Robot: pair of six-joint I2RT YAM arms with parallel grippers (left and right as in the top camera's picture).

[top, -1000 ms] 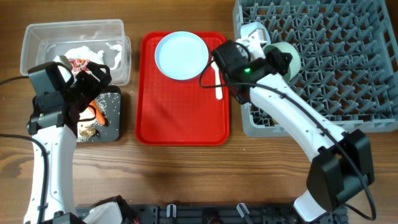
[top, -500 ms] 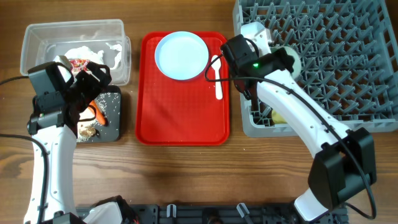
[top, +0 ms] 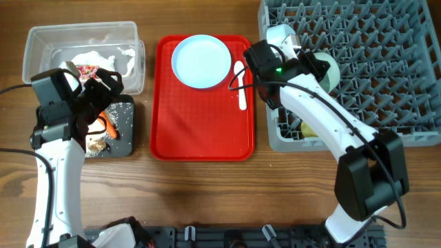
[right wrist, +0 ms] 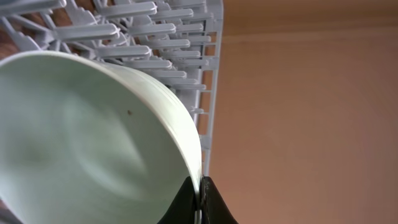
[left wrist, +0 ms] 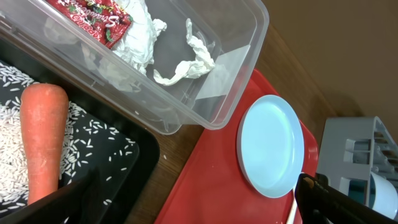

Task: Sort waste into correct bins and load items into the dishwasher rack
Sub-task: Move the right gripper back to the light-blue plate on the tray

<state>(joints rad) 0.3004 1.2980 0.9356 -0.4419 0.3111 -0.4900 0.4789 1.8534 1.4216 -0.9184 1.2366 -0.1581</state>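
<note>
Wooden table (top: 207, 193), right fingers (right wrist: 184, 202) pinching pale green bowl (right wrist: 81, 137) rim at grey rack (top: 386, 55), left fingers (left wrist: 348, 208) spread near black tray (left wrist: 143, 163)

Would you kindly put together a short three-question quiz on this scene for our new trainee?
1. True or false: the white plastic spoon lies in the dishwasher rack.
2. What is the right tool shut on? A: pale blue plate. B: pale green bowl. C: yellow cup.
3. Fill in: the carrot lies in the ___ tray.

Key
1: false; it lies on the red serving tray.
2: B, pinched at the rim.
3: black tray.
</note>
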